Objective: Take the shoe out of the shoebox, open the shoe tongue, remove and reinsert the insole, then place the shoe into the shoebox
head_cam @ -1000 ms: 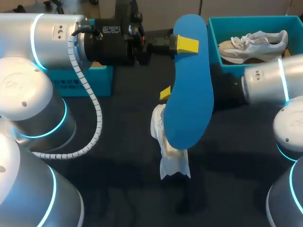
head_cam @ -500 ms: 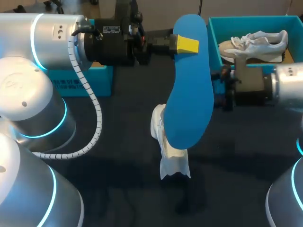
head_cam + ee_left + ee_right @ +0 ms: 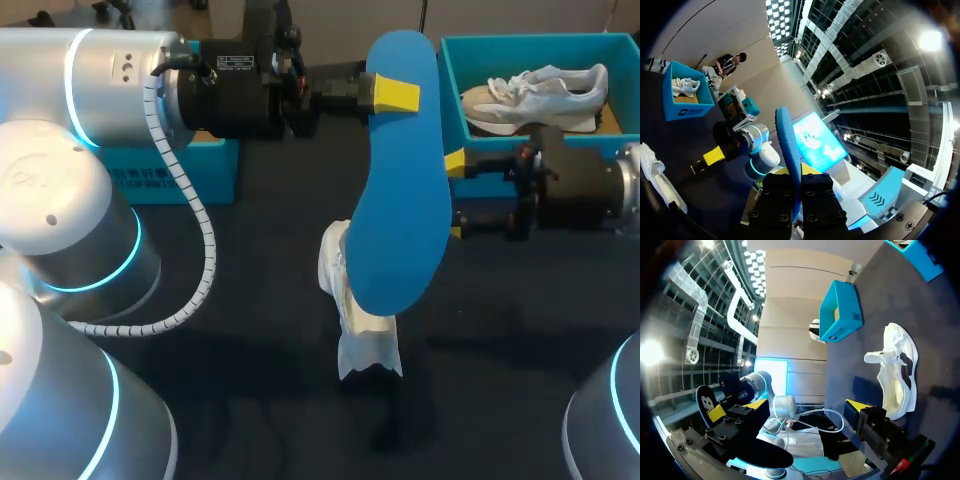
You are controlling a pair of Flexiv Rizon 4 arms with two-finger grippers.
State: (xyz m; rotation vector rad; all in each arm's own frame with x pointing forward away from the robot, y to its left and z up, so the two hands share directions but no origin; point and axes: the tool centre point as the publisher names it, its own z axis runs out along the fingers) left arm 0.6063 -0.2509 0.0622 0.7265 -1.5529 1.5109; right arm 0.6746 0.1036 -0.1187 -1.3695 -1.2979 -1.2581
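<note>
Your left claw [image 3: 395, 95] is clenched on the insole [image 3: 400, 200] near one end. It holds the insole up off the tabletop [image 3: 250, 380], with the free length over the shoe [image 3: 352, 300], which lies outside the shoebox [image 3: 520, 40]. Your right claw [image 3: 456, 196] is released, fingers spread, just beside the insole's edge, probably placed to take it for reinsertion. It does not touch the insole. A second shoe [image 3: 540, 90] rests in the shoebox.

The left fingers [image 3: 397, 95] pinch the blue insole [image 3: 400, 200] above the shoe [image 3: 335, 270]; right fingers [image 3: 455, 161] spread beside it.
</note>
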